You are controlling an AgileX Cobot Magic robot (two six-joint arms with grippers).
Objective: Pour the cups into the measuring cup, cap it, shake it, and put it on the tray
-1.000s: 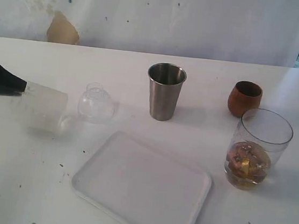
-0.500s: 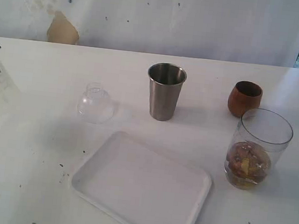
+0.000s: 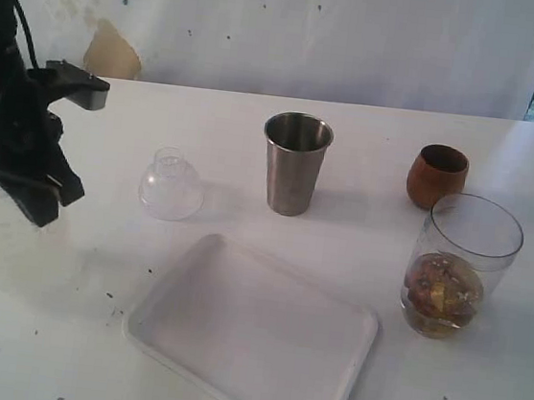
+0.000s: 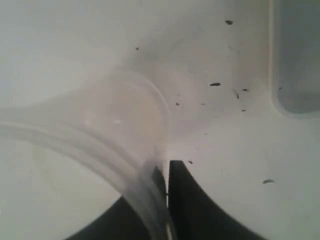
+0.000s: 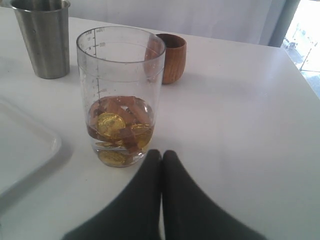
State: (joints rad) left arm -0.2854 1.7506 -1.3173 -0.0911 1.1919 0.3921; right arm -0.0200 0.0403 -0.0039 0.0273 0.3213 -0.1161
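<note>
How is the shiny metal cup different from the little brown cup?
The steel cup is shiny grey; the wooden cup is brown. The steel cup is taller, with straight walls that narrow toward its base; the wooden cup is shorter and round-bellied. The steel cup stands near the middle of the table; the wooden cup stands close behind the measuring cup. Both stand upright with open tops.

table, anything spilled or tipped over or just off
Nothing spilled: tumbler, wooden cup and measuring cup stand upright. The tray lies skewed to the table edges, and small dark specks dot the table beside it.
</note>
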